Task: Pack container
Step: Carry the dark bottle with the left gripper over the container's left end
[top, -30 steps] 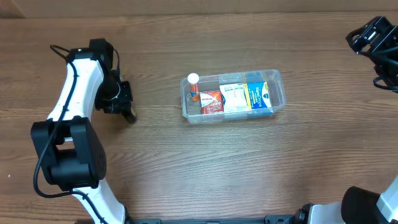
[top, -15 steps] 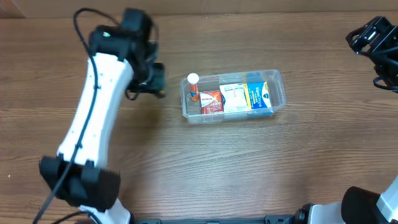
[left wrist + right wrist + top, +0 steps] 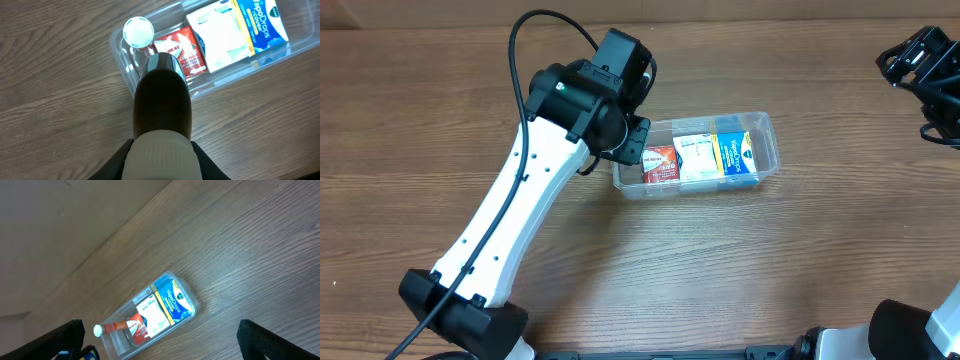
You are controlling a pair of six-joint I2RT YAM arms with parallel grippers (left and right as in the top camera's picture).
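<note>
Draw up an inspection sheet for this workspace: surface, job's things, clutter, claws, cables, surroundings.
Surface: wooden table, brown grain, no spills seen.
Job's things: container lies mid-table. It holds a red box, a white box and a blue box side by side, plus a white-capped tube at its left end.
Clutter: nothing seen.
Claws: left claw hangs over the container's tube end; closed on something. Right claw is held high at the far right edge, open and empty.
Cables: black cable loops above the left arm.
Surroundings: nothing seen.
</note>
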